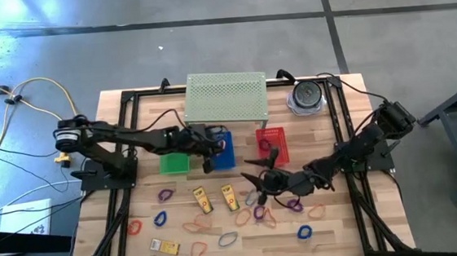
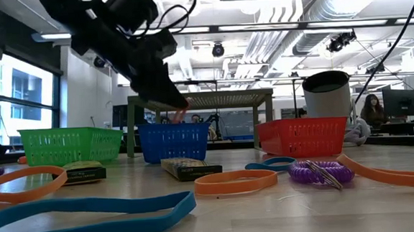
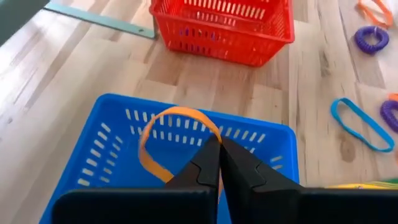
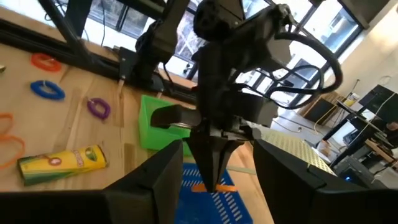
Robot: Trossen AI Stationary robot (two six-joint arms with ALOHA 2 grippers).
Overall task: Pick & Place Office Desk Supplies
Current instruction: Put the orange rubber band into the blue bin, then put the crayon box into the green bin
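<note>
**figure: orange band held over the blue basket, most supplies still unsorted**

the wooden surface [image 1: 334,218] carries a pale green perforated shelf [image 1: 226,97] at the back and three baskets in front of it: green [image 1: 174,162], blue [image 3: 112,149] and red [image 1: 273,141]. the left arm reaches in over the blue basket; its left hand [image 3: 217,163] is clenched on an orange rubber band [image 3: 177,118], the loop hanging above the basket's inside, not yet let go. the right arm is held high over the front right; its right hand [image 1: 259,179] stands released, fingers apart, holding nothing, poised above the scattered loops. still loose on the surface are many bands, among them a blue loop [image 1: 304,232], a purple loop [image 1: 165,195] and a red loop [image 1: 135,228], plus yellow packets [image 1: 202,199]. judged from this, sorting is at an early stage: the red basket seems to hold some purple items, most supplies remain.
</note>
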